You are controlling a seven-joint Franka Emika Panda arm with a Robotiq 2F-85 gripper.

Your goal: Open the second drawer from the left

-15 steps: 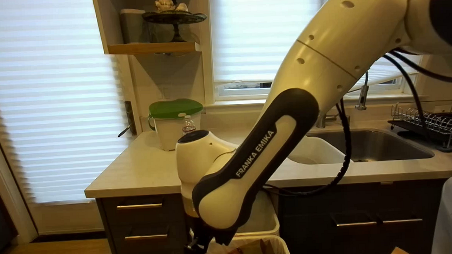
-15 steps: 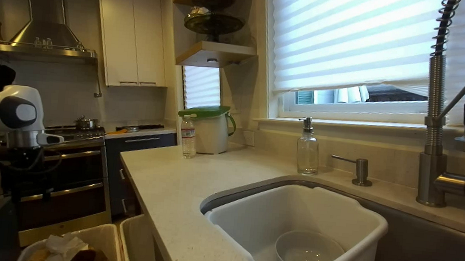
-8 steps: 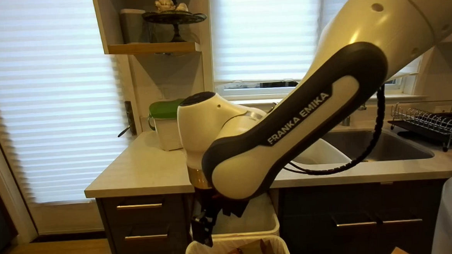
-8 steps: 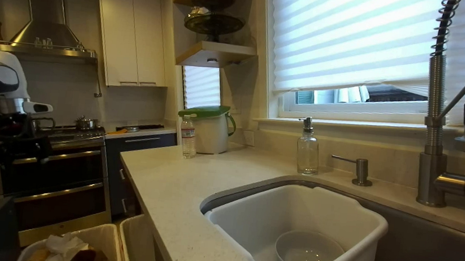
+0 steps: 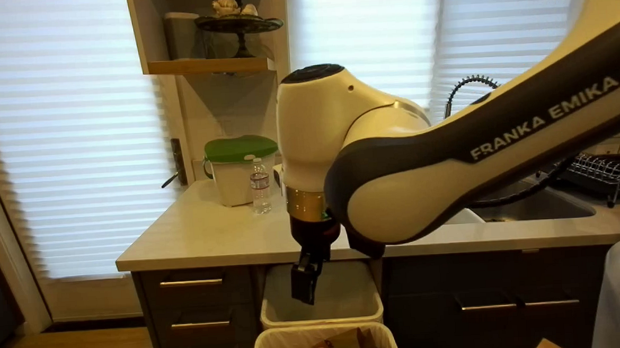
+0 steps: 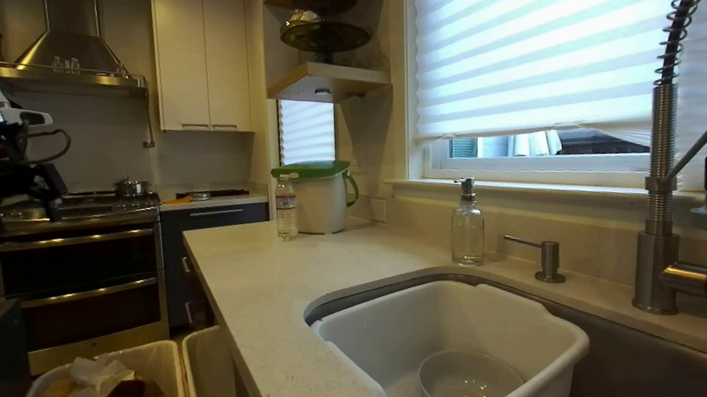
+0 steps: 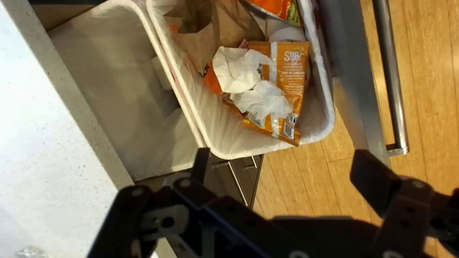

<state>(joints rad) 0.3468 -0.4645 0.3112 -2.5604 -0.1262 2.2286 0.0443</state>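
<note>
Hanging empty, the black two-fingered gripper (image 7: 281, 161) held its fingers (image 7: 374, 179) apart while the wide dark drawer (image 7: 353, 79) with its long silver bar handle (image 7: 391, 71) stood pulled out from under the white speckled countertop (image 7: 36, 107), so opening looked finished and the next move likely called for backing away.

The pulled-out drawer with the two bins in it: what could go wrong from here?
If the open end effector dips, it might snag the orange wrapper or tear the bin liner. If it swings over the countertop, it could knock over the plastic bottle standing there. And with the drawer front out over the wooden floor, someone passing might bump into its long handle.
</note>
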